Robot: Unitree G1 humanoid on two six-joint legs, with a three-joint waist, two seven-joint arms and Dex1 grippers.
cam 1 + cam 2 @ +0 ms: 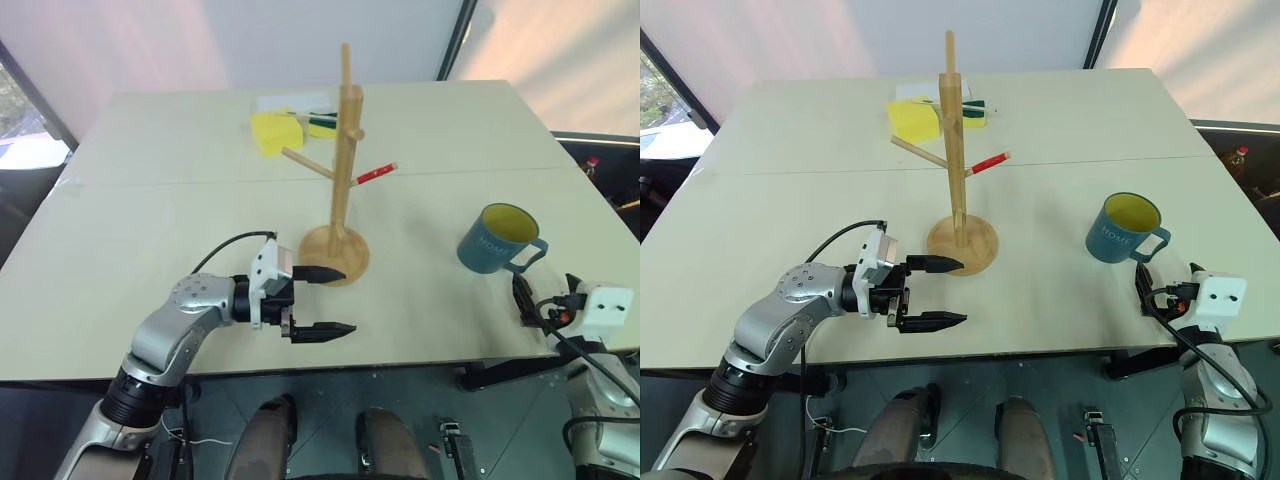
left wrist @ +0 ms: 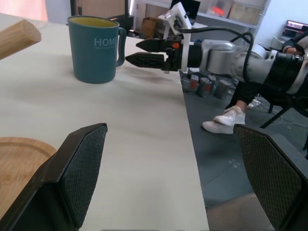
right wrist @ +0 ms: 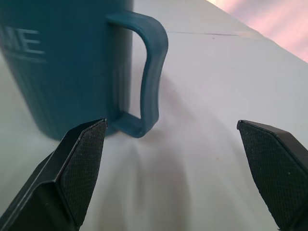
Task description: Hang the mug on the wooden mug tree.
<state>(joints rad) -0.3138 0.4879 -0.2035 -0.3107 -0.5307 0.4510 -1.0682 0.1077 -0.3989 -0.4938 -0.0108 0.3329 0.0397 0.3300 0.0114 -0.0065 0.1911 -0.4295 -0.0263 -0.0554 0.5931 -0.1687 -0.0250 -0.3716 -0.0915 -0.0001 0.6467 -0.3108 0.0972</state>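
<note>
- Standing upright on the pale bench (image 1: 150,210), the mug (image 1: 497,240) sits near the right edge, well apart from the wooden mug tree (image 1: 343,165), which rises at the bench's middle on its round disc base.
- The mug's loop handle (image 3: 147,79) is turned toward the right pincer (image 2: 150,52), likely so the fingers can close around it or around the wall beside it.
- That right pincer is spread wide with nothing in it, aimed level at the mug from just beside it; in its wrist view the handle lies between the two black fingers (image 3: 79,166), nearer one of them, and is not yet touched.
- The left pincer (image 1: 322,300) is also open and carries nothing; it points sideways along the front of the bench, just in front of the tree's base, perhaps parked out of the way or ready to steady the tree.
- Count: one mug, one mug tree, two pincers.
- On the tree I can make out three angled pegs, one red-tipped (image 1: 376,174); all are bare.
- Behind the tree lie one yellow sponge-like block (image 1: 274,133) and a white object with a green item on it, too small to identify.
</note>
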